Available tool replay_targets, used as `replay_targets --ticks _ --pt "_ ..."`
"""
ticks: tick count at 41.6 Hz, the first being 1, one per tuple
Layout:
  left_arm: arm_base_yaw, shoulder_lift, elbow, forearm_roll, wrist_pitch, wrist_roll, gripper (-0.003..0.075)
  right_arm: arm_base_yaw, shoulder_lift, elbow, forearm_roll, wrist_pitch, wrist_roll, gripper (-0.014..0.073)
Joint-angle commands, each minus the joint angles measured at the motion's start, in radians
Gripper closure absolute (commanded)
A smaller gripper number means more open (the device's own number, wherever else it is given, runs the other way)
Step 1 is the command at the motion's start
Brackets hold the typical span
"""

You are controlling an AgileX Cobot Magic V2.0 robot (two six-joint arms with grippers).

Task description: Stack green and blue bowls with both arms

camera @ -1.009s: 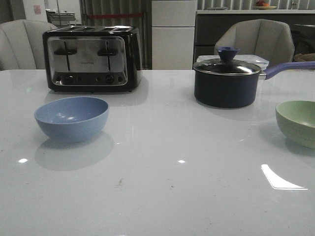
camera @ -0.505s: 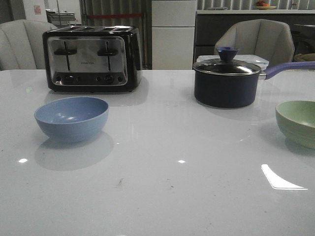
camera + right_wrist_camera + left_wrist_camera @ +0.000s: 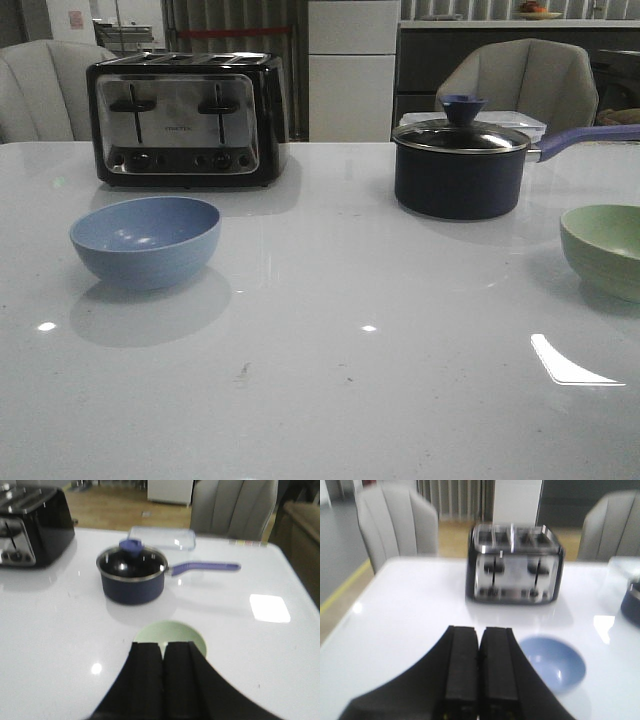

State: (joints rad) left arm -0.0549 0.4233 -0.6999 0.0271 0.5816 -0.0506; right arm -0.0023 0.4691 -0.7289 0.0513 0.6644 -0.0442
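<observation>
The dusty blue bowl (image 3: 146, 241) stands upright on the left of the white table; it also shows in the left wrist view (image 3: 553, 662). The pale green bowl (image 3: 606, 249) stands at the right edge, cut off by the frame; the right wrist view shows it (image 3: 172, 634) partly hidden behind the fingers. My left gripper (image 3: 480, 630) is shut and empty, held above the table beside the blue bowl. My right gripper (image 3: 163, 647) is shut and empty, above the table on the near side of the green bowl. Neither arm appears in the front view.
A black and chrome toaster (image 3: 187, 120) stands behind the blue bowl. A dark lidded saucepan (image 3: 461, 167) with a purple handle stands behind the green bowl, a clear plastic lid (image 3: 161, 537) behind it. Grey chairs (image 3: 525, 82) stand beyond the far table edge.
</observation>
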Motion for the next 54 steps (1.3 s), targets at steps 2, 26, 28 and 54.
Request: replay_targets --ticks 2,26,28,54 --pt "-0.008 0.085 -0.026 -0.001 0.004 -0.007 0.0627 -0.004 0.101 -0.032 -0.011 0.018 -0.005 0.0540" --pt "-0.008 0.304 -0.026 0.023 0.042 0.020 0.0459 -0.004 0.403 -0.032 -0.011 0.112 -0.005 0.0199" --pt "-0.008 0.312 -0.026 0.023 0.042 0.025 0.0351 -0.006 0.426 -0.034 -0.013 0.104 -0.005 0.0118" --pt "-0.008 0.315 -0.026 0.023 0.042 0.026 0.0245 -0.273 0.993 -0.350 0.125 0.087 -0.077 0.0074"
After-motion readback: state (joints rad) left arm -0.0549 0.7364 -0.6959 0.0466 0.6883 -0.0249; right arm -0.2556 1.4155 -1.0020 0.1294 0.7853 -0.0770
